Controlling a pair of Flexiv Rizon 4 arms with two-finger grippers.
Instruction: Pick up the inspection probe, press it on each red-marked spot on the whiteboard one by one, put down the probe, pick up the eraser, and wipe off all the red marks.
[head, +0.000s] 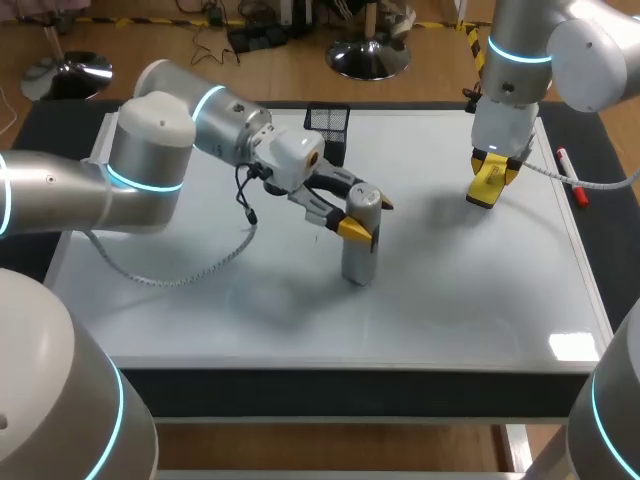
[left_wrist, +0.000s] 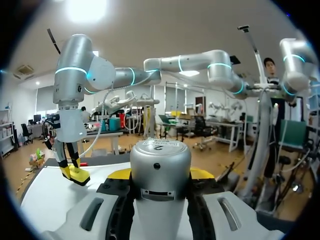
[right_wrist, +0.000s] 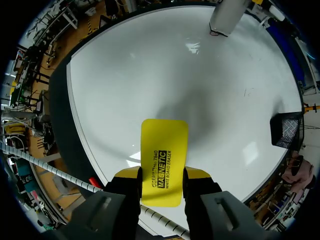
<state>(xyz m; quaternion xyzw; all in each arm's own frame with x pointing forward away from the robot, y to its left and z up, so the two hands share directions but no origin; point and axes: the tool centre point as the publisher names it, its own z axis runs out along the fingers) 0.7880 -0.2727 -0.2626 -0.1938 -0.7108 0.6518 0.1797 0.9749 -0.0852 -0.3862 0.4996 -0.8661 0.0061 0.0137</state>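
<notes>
Probe (head: 360, 245) stands upright near mid-whiteboard (head: 470, 300), my left gripper (head: 366, 216) clamped on it. At its 2 o'clock, my right gripper (right_wrist: 161, 176) clamps the eraser (right_wrist: 164, 150) over the board. I see no red marks, but wiping is not finished, and the probe is not yet released.

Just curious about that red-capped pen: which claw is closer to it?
Right. The right claw is over the board near the pen; the left claw is mid-board, farther off.

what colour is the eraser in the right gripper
The eraser is yellow with black print; right wrist view shows it best.
</notes>
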